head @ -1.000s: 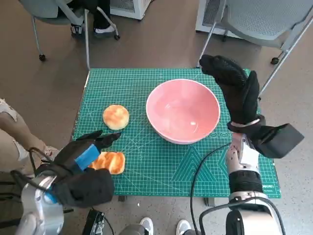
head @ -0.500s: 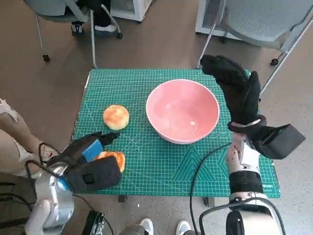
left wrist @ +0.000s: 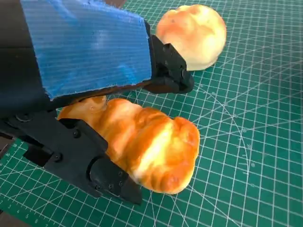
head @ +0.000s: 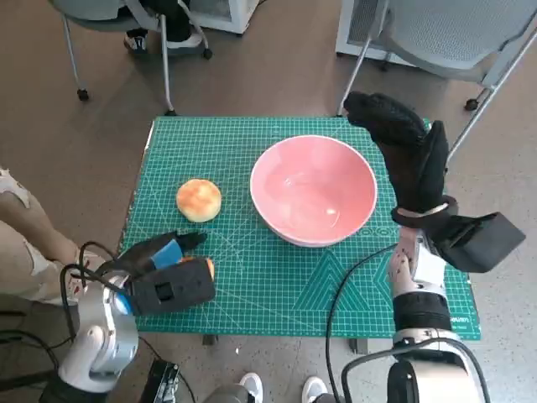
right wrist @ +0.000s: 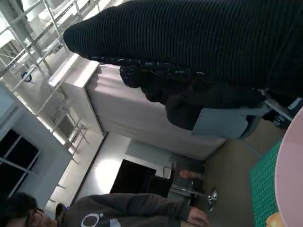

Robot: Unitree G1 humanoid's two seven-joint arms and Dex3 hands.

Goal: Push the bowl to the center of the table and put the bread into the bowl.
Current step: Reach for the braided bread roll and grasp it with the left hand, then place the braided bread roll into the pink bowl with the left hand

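Table mat (head: pixel 277 285) is the green cutting mat; everything below is placed relative to the pink bowl (head: pixel 314 190).

Bowl sits roughly mid-mat, a bit toward the right hand's side. Judgement: push looks about done, bread is the step in hand.

Right hand (head: pixel 407 151) stands upright just beside the bowl's right rim, fingers extended, holding nothing. Contact with the rim: cannot tell.

Left hand (head: pixel 164 273) is well left of the bowl at the near mat edge, fingers (left wrist: pixel 102 172) clamped around the long bread loaf (left wrist: pixel 142 142), with one finger above and one below. Loaf rests on the mat.

Round bun (head: pixel 199 200) lies left of the bowl, beyond the loaf, untouched.

To do it well, my call:
- squeeze lightly, crust will dent
- lift straight up before traversing toward the bowl, clear the rim
- release low over the bowl's middle
- right hand can steady the bowl

Writing: small white lettering on the mat near the bowl's right side, too small to read. No brands legible.
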